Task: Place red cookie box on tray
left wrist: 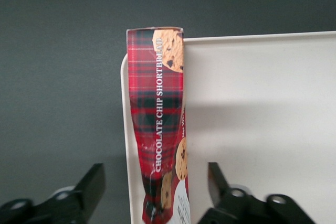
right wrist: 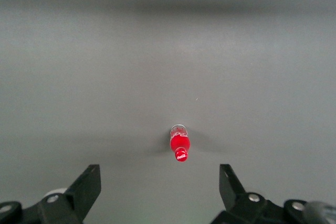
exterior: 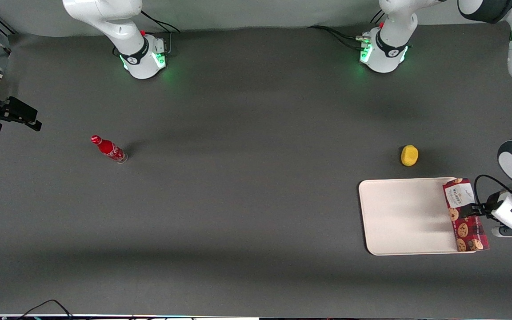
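Gripper spread, fingers clear either side of the box. Box stands on edge along the tray rim between them. Risk: toppling off onto worktop.

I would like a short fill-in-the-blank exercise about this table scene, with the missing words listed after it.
1. The long dark-red tartan cookie box stands on its thin edge at the rim of the cream-white plastic ____.
2. The left gripper has its black fingers ____, one on each side of the box.
3. The small yellow round object lies on the grey ____, outside the tray.

Missing words: tray; open; table
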Action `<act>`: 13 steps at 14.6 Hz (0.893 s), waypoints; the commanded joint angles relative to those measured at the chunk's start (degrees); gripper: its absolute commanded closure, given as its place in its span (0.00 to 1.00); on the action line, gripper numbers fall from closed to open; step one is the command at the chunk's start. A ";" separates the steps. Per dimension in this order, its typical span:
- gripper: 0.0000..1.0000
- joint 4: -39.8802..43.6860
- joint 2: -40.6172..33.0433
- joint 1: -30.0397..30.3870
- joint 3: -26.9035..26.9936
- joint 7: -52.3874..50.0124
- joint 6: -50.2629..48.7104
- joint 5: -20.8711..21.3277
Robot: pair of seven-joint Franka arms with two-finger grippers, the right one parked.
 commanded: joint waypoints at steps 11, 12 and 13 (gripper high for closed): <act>0.00 -2.54 -25.04 -2.18 0.49 -0.90 -27.17 0.33; 0.00 -2.37 -26.80 -2.18 0.23 -0.99 -30.50 0.15; 0.00 -2.02 -28.56 -2.18 -0.64 -0.90 -33.41 -0.02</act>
